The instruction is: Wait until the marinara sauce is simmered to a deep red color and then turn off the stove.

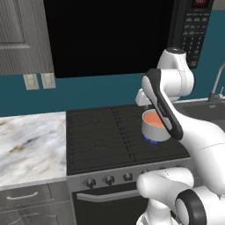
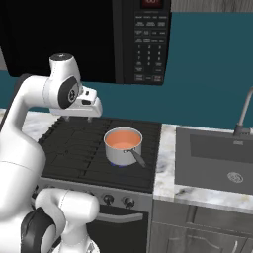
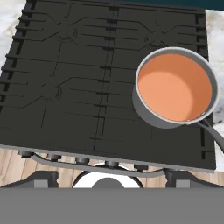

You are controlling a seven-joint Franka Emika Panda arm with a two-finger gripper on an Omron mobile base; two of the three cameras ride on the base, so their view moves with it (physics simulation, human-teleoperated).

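Note:
The marinara sauce (image 3: 173, 87) is a flat pale orange-salmon disc in a small steel saucepan (image 2: 123, 148) on the front right burner of the stove (image 3: 65, 87). A blue flame (image 1: 150, 140) shows under the pan. The pan's thin handle (image 2: 138, 158) points toward the stove's front right. My gripper (image 2: 79, 117) hangs open above the middle of the stove's front edge, well clear of the pan, with nothing between its fingers. In the hand view the gripper (image 3: 111, 178) looks straight down on the cooktop. A row of round knobs (image 3: 81, 160) lines the steel front.
A black microwave (image 2: 148, 39) with keypad hangs above the stove. To the right lie a steel sink (image 2: 217, 158) and its faucet (image 2: 243, 116). A marble counter (image 1: 30, 145) reaches left of the stove, with wall outlets (image 1: 39, 81) behind it.

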